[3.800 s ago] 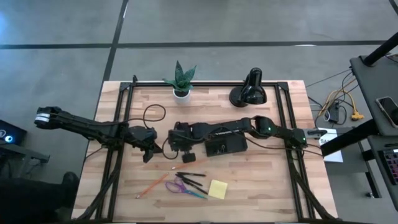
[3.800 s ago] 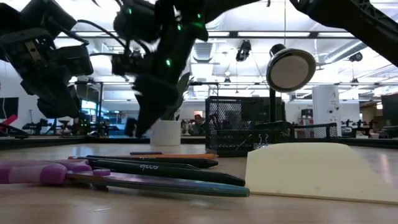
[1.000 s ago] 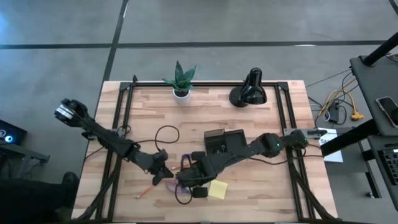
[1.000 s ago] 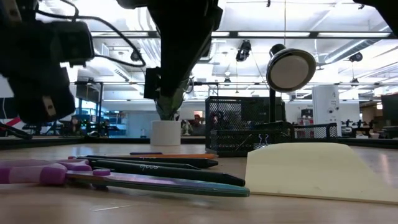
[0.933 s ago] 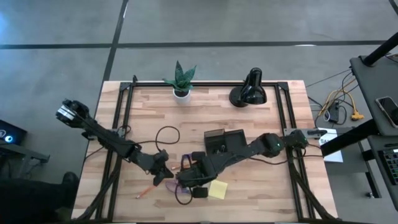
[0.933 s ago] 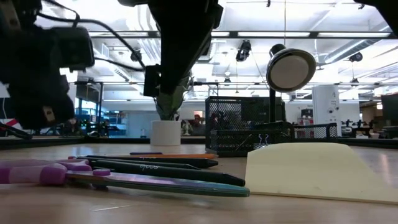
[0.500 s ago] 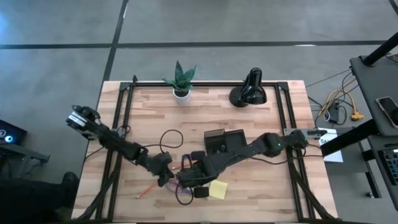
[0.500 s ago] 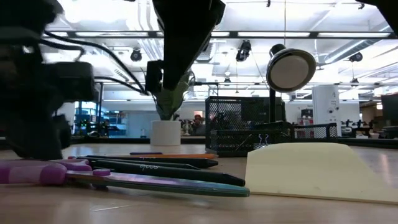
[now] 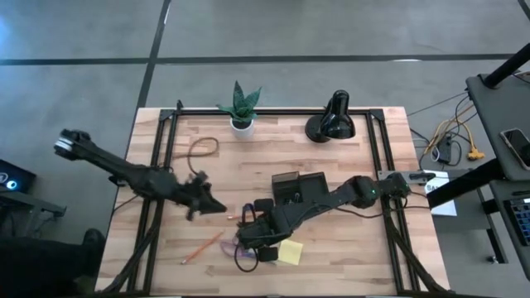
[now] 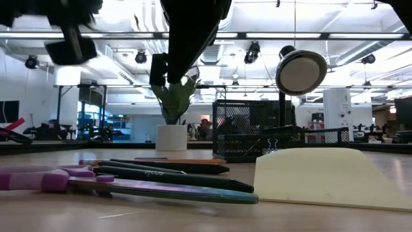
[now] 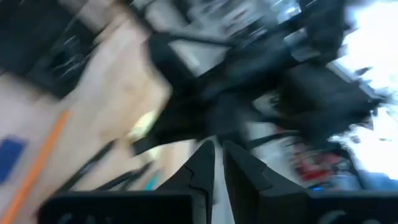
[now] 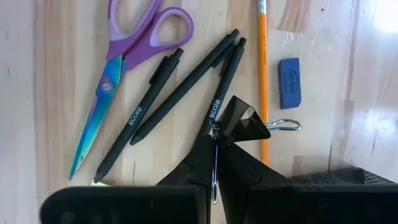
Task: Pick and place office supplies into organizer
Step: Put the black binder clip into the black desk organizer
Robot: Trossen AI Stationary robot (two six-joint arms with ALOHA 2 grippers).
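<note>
pale butcher-block wooden surface (image 9: 331,261) with a black frame. right gripper (image 12: 215,167) low over the near middle of the surface, its fingers (image 12: 239,168) pressed together on the wire loop of a black triangular binder clip (image 12: 244,121), which hangs over one of three black pens (image 12: 180,88) lying side by side. purple-handled scissors with an iridescent blade (image 12: 127,53) just beside the pens; thin orange pencil (image 12: 262,68) on their other side, a small blue rectangular eraser (image 12: 289,83) beyond it. square yellow sticky-note pad (image 9: 289,252) flat near the front edge, just beside the right gripper; a second orange pencil (image 9: 201,247) lies apart toward the left. dark mesh rectangular organizer (image 9: 299,189) stands mid-surface, behind the pens, apart from all loose items. left gripper (image 9: 201,201) raised over the left-centre of the surface, fingers (image 11: 205,169) nearly together, holding nothing visible. at the far edge: potted green plant in a white pot (image 9: 241,108) and black domed desk lamp (image 9: 332,119).
</note>
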